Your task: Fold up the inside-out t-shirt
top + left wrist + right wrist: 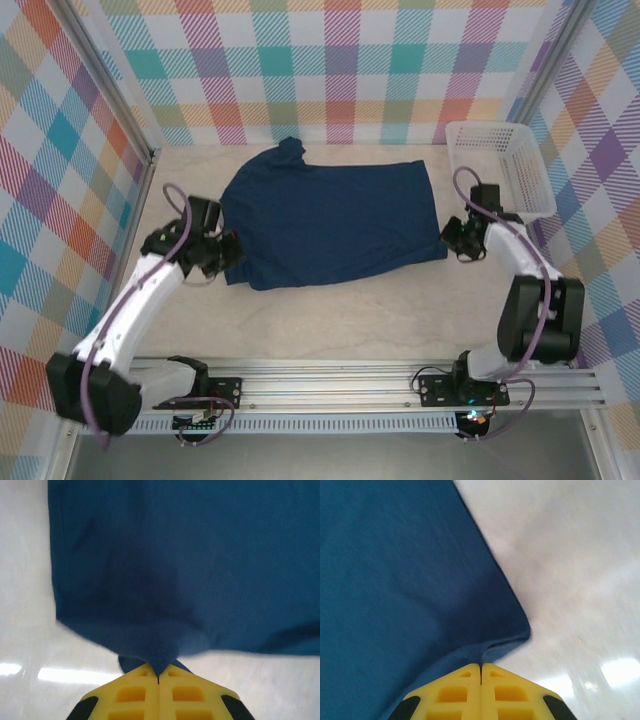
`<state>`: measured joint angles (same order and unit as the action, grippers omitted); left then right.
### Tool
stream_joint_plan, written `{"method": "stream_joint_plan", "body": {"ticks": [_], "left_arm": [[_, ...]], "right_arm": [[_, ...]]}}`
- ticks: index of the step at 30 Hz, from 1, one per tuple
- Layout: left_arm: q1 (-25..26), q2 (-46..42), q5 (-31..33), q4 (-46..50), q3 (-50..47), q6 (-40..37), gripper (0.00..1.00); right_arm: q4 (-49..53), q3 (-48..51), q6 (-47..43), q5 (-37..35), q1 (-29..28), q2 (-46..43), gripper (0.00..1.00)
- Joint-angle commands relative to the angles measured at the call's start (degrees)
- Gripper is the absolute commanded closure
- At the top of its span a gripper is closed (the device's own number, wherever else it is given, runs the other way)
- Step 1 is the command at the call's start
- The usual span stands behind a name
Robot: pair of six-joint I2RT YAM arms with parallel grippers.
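Bright, even light; blurred wrist views.

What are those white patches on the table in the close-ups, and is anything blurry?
Left wrist: glare streaks on the table bottom left, the shirt edge smeared. Right wrist: a glare patch bottom right, table blurred. Top: even light, sharp.

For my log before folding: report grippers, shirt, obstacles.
Left gripper shut on dark navy cloth t-shirt. Right gripper shut on its opposite edge. White plastic basket stands apart, far right.

The t-shirt (175, 555) runs past both wrist views' edges
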<state>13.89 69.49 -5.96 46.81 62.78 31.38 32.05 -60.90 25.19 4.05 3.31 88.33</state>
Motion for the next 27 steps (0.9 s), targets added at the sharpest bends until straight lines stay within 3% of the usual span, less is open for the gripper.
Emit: {"method": "stream_joint_plan", "body": {"ticks": [1, 12, 27], "left_arm": [[-2.9, 6.0, -0.4, -7.6, 6.2, -4.3, 1.0], [-7.2, 20.8, -1.1, -10.8, 17.4, -5.6, 1.0], [-8.2, 31.1, -0.9, -11.9, 26.9, -6.2, 1.0]], "right_arm": [[-1.1, -6.6, -0.7, -1.0, -1.2, 4.7, 1.0], [0.8, -20.9, -2.9, -5.4, -3.1, 18.2, 1.0], [1.0, -28.6, -4.6, -9.8, -4.2, 26.8, 1.0]]}}
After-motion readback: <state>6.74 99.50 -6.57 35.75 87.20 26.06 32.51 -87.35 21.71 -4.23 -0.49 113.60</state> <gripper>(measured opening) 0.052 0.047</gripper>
